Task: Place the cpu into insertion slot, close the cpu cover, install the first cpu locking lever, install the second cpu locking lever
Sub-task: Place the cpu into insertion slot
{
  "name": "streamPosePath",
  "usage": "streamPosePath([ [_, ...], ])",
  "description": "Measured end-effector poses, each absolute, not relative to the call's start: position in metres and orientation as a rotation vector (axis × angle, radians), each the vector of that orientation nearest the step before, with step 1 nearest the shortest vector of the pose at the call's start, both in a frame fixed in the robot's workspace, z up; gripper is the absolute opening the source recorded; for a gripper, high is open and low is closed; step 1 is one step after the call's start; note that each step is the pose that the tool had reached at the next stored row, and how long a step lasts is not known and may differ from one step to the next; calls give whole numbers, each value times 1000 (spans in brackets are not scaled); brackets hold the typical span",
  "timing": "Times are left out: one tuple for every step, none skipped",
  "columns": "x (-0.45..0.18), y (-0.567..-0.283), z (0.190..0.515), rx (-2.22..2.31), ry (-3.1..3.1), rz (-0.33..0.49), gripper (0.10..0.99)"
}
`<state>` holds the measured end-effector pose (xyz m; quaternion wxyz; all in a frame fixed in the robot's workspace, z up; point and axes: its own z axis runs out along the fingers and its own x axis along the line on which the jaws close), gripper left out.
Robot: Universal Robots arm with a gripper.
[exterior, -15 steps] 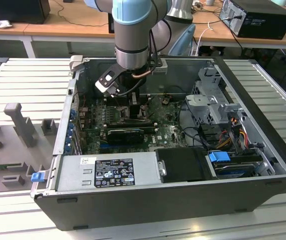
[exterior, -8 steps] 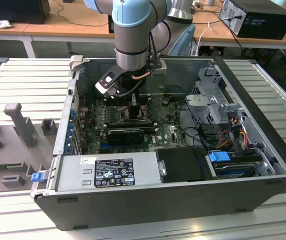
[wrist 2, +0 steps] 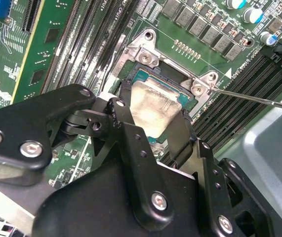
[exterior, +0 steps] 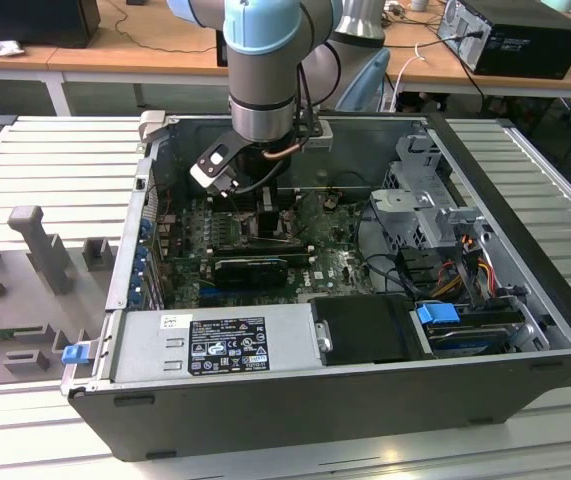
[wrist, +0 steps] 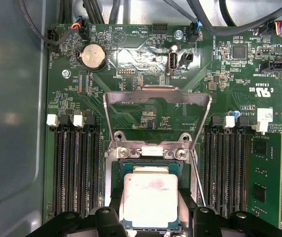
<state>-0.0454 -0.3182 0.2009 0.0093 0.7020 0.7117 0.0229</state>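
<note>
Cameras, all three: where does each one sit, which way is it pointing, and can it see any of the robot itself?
Exterior view: off the arm, looking down into the open computer case; the arm reaches in.
First wrist view: on the arm, facing squarely down at the circuit board and raised cover; the gripper edges in.
Second wrist view: on the arm, looking slantwise across the board; the gripper's black body looms in front.
Shared: both wrist views show the chip at the gripper.

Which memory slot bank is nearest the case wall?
The bank opposite the green card; grey case wall runs alongside it, while the other bank borders that card.
</note>
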Motion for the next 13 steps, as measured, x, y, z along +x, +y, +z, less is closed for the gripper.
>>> streamPosePath([
  [-45,-318,201,2195,2220,72,525],
  [-45,-318,201,2201,2214,72,525],
  [-45,-318,201,2205,2210,71,525],
  [-45,-318,201,2207,2208,71,525],
  [-45,-318,201,2208,2207,71,525],
  [-45,-318,201,2208,2207,71,525],
  [-45,-318,201,2208,2207,71,525],
  [-45,-318,201,2208,2207,71,525],
  [-45,-318,201,2208,2207,71,525],
  [-45,-318,201,2209,2206,71,525],
  [-45,-318,201,2209,2207,72,537],
  [-45,-318,201,2209,2206,71,537],
  [-45,-318,201,2209,2206,71,600],
])
